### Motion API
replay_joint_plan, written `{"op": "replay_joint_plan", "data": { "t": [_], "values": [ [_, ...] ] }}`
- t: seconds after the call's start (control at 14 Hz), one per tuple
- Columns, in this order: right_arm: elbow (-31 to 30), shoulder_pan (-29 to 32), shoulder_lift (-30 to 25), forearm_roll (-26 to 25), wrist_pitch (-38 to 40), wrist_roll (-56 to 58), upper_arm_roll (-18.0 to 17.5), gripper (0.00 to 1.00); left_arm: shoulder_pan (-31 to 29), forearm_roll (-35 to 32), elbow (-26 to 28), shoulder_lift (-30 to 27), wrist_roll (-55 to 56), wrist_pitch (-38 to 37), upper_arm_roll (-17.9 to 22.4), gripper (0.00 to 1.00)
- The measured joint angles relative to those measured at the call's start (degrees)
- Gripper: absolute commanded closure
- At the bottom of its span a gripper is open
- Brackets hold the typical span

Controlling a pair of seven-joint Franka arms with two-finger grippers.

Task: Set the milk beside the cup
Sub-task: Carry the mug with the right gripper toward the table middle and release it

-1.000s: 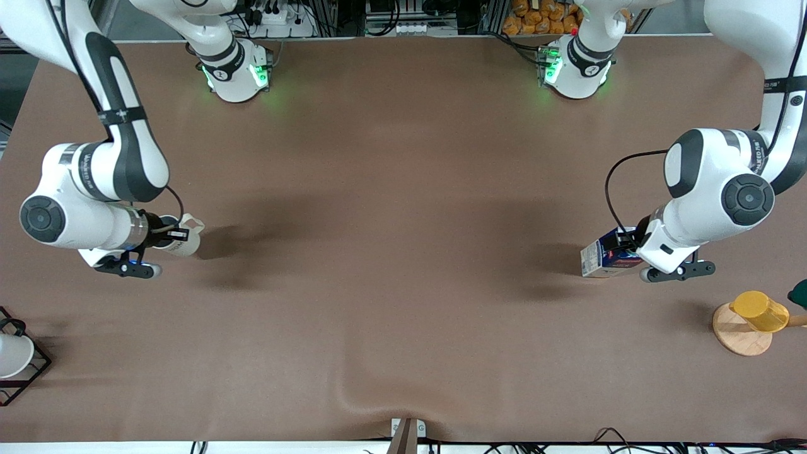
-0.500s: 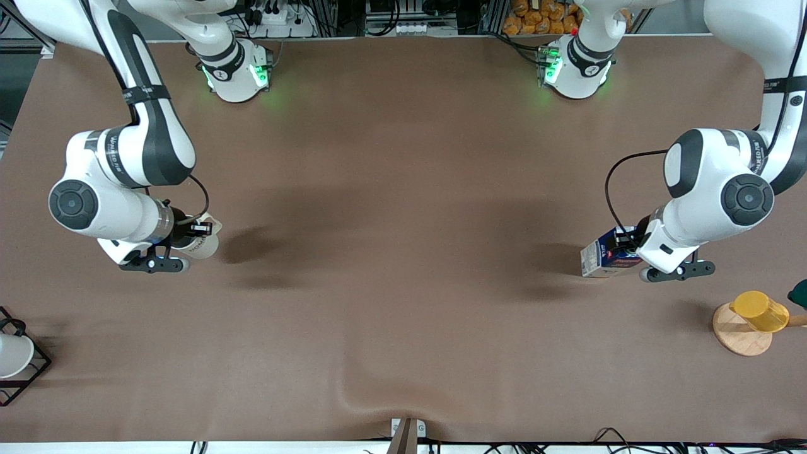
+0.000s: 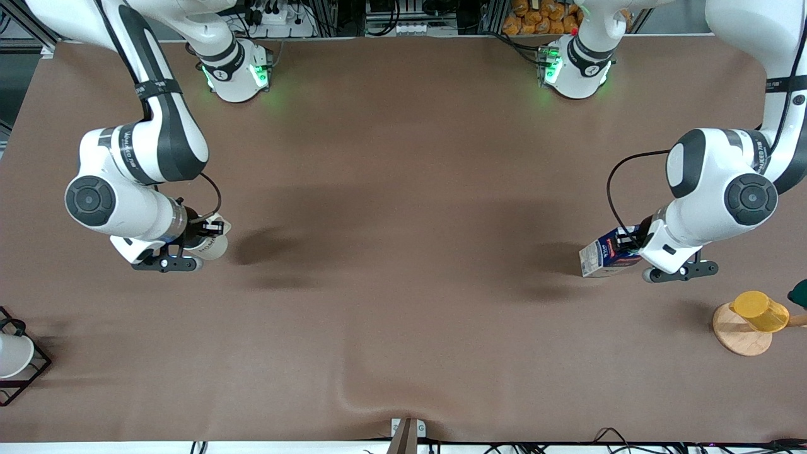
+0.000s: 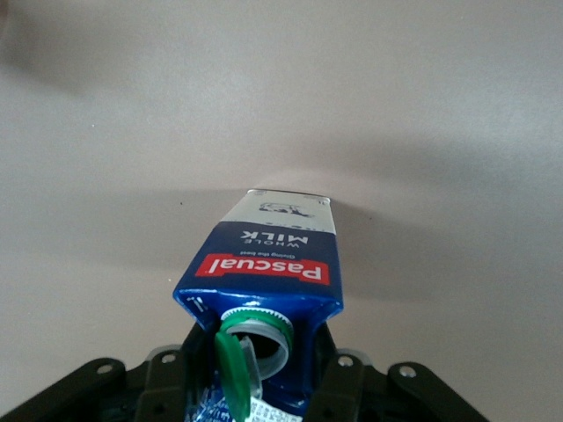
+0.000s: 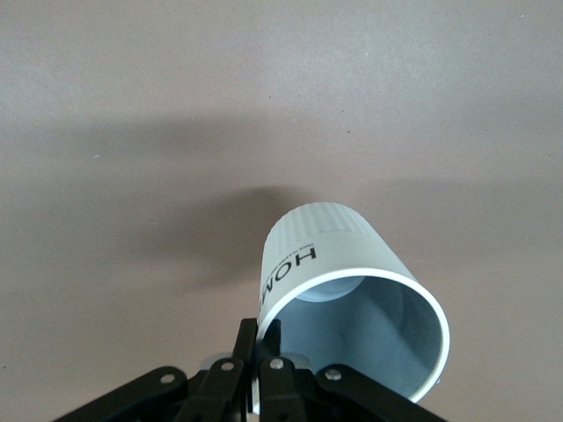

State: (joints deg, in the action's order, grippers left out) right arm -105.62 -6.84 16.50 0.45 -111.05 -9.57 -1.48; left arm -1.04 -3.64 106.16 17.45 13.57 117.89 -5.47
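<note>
Two arms are over the brown table, each with something in its grip. Bystanders first, placed against the milk: a round wooden coaster sits nearer the front camera than the carton, at the left arm's end, with a yellow cup tipped on it; a dark green thing is cut off at that table edge, can't identify it. A black wire rack with a white cup sits well apart from the milk, at the right arm's end and nearer the camera. Open tabletop lies between milk and cup, nothing in the way.

Left arm bends down from its base with the wrist low. Left gripper is clamped on the carton's gable top; wrist view shows fingers on both sides, green cap flipped open. Whether the carton touches the table, can't tell.

Right arm is folded similarly. Right gripper pinches the cup's rim, fingers together on the wall, cup tilted over the table.
</note>
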Motion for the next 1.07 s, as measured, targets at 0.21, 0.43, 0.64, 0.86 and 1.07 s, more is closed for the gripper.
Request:
{"op": "replay_joint_plan", "data": {
  "t": [0.21, 0.43, 0.64, 0.86, 1.07],
  "values": [
    [0.36, -0.47, 0.0, 0.0, 0.08, 0.0, -0.02, 1.0, 0.91, 0.0, -2.8, -0.52, 0.0, -2.38, -0.44, 0.9],
    [0.74, -2.03, 0.0, 0.13, 0.08, 0.0, -0.1, 1.0, 5.19, 0.0, -8.65, -1.14, 3.04, -9.58, -2.15, 0.9],
    [0.83, -7.4, 0.06, 0.66, -0.86, -2.96, -0.21, 1.0, 8.31, 0.01, -10.95, -1.35, 9.49, -11.19, -7.12, 0.89],
    [1.87, -16.73, 1.79, 1.14, -2.18, -16.02, -0.36, 1.0, 8.81, 0.01, -11.14, -1.35, 12.59, -11.21, -9.4, 0.88],
    [3.86, -26.49, 6.56, 1.14, -9.4, -30.95, -0.41, 1.0, 7.95, 0.01, -12.27, -1.38, 12.59, -11.23, -9.25, 0.88]
  ]
}}
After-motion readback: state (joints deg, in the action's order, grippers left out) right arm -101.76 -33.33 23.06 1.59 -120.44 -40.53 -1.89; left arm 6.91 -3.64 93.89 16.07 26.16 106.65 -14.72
